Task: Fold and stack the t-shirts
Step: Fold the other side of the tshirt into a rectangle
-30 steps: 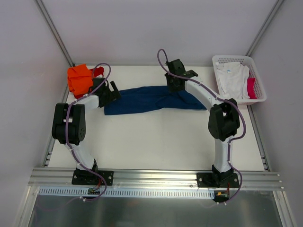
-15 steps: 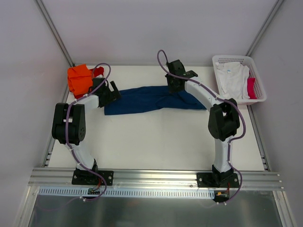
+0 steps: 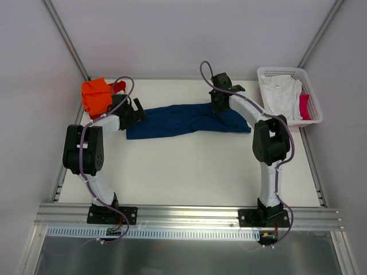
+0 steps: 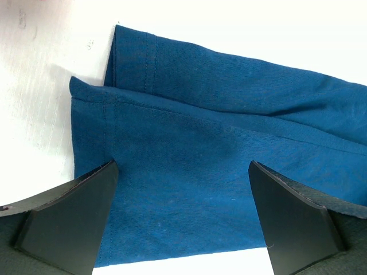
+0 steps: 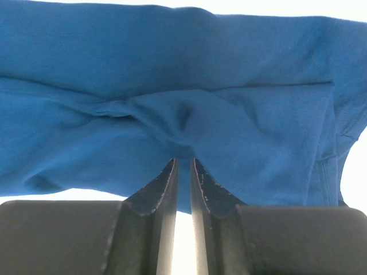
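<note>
Where the blue t-shirt (image 3: 172, 121) lies stretched left to right across the table (image 3: 189, 172), the left end effector (image 4: 182, 166) hovers wide open over its left hem, and the right end effector (image 5: 183, 161), nearly closed, is above a puckered fold, empty, near its right end. Farther back, an orange t-shirt (image 3: 94, 94) sits far left, and a white t-shirt (image 3: 281, 93) lies in the basket (image 3: 281, 71) far right.

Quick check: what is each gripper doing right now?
Left gripper: open, jaws wide over the navy t-shirt, holding nothing.
Right gripper: closed, above the navy t-shirt, holding nothing.
</note>
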{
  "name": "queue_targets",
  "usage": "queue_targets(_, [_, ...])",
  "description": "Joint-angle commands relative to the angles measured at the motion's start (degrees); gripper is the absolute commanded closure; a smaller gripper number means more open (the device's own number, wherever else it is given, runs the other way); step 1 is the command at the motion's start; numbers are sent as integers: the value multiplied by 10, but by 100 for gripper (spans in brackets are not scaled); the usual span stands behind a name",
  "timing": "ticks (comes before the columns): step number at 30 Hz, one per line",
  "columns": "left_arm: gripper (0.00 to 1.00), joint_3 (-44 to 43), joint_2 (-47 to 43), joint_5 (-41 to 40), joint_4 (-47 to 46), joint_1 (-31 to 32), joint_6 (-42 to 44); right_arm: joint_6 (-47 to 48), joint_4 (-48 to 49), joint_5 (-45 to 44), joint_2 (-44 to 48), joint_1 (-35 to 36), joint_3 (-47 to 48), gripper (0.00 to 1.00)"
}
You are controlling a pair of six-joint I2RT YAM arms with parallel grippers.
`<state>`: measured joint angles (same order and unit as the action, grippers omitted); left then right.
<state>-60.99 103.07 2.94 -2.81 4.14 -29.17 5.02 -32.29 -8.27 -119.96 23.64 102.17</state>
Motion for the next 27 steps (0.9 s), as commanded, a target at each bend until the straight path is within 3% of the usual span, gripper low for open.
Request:
queue_targets(1, [1, 0, -5, 13, -20, -1, 6, -3, 6, 19, -12, -5, -4, 83])
queue_targets(17, [1, -4, -1, 16, -19, -4, 4, -15, 19, 43, -44, -9, 6, 82])
queue_targets(27, [1, -4, -1, 24, -19, -6, 4, -6, 19, 53, -70, -17, 36, 65])
